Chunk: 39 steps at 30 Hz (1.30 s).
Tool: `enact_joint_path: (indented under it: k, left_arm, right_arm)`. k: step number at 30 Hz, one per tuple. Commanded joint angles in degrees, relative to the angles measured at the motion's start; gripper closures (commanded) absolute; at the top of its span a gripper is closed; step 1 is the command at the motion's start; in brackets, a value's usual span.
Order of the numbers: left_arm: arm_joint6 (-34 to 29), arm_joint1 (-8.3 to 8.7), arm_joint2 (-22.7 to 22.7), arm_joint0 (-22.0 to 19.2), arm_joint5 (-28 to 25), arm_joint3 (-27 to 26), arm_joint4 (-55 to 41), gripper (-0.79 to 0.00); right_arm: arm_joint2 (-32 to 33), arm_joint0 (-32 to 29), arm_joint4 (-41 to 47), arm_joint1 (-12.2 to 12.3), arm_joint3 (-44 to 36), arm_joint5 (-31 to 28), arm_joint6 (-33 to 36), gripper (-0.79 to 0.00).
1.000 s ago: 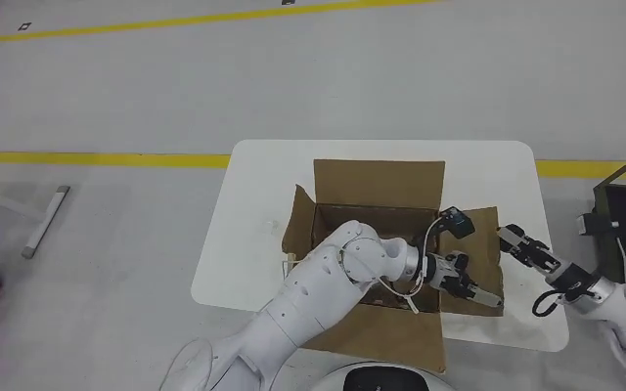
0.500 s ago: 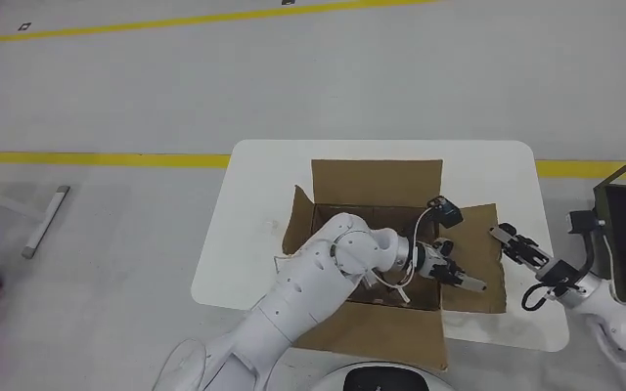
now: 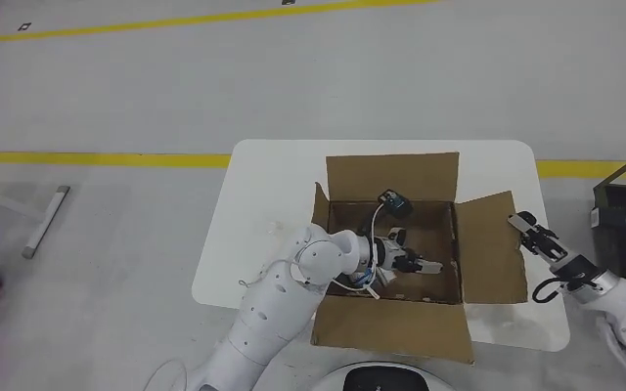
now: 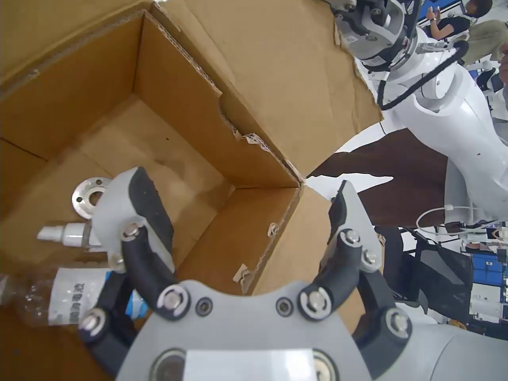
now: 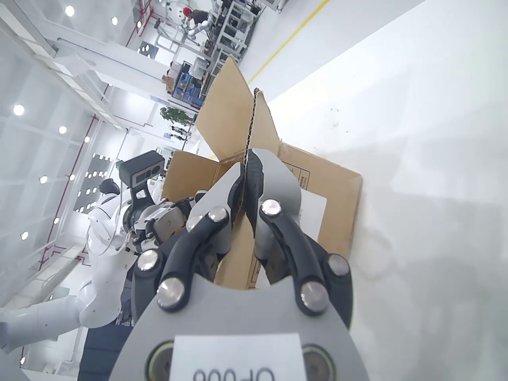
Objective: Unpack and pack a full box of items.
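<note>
The left gripper stands wide open, empty, inside the brown corrugated cardboard box; the right gripper pinches its flap; the clear white-labelled plastic bottle just beside the left gripper appears light and crushable, so grasp mid-body.

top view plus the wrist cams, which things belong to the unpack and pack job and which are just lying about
Job in hand:
- cardboard box
- side flap, pinched in the right jaws
- metal flange, in the box
- spray bottle, in the box
- clear labelled bottle, in the box
- white table

Lying about:
- grey bar on the floor
- dark container beside the table
</note>
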Motion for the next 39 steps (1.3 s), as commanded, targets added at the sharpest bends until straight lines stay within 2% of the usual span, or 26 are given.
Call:
enact_joint_path:
  k: [1, 12, 15, 19, 21, 24, 29, 31, 39]
  left_arm:
    - [0.0, -0.01, 0.0, 0.0, 0.0, 0.0, 0.0, -0.785]
    - [0.9, 0.1, 0.6, 0.8, 1.1, -0.5, 2.3, -0.785]
    - [0.7, 0.02, 1.1, 0.8, 4.5, -0.6, 3.5, -0.785]
    - [-3.0, -0.31, 3.0, -0.5, 15.0, -0.9, 9.6, -0.785]
    - [-3.7, -0.63, 2.9, -0.3, 18.6, -0.2, 7.3, -0.785]
    - [-7.6, -1.16, 4.7, -2.0, 25.7, 0.2, 10.3, -0.785]
    - [-13.4, -1.91, 8.7, -4.7, 33.3, 1.0, 18.5, -0.785]
    - [-15.0, -2.16, 9.9, -5.4, 34.6, 0.9, 21.0, -0.785]
    - [-15.0, -2.16, 9.9, -5.4, 34.6, 0.9, 21.0, -0.785]
  right_arm:
    - [-0.1, -0.3, -0.7, 0.0, -0.3, -0.1, -0.3, 0.0]
    - [-0.4, -3.6, -1.5, -0.9, -1.0, -2.0, -8.4, 0.0]
    - [-0.5, -4.0, -1.5, -1.0, -1.1, -2.2, -8.6, 0.0]
    - [-0.3, -4.1, -2.7, -1.1, -1.2, -1.8, -9.2, 0.0]
    - [-0.4, -4.3, -2.8, -1.2, -1.5, -1.7, -9.4, 0.0]
    - [-0.7, -4.3, -3.3, -1.3, -1.9, -1.4, -8.9, 0.0]
    - [-1.0, -4.1, -4.0, -1.4, -1.8, -1.2, -8.9, 0.0]
    - [-1.1, -4.0, -4.2, -1.5, -1.8, -1.2, -8.8, 0.0]
    - [-1.1, -3.8, -5.0, -1.6, -1.8, -1.3, -8.5, 0.0]
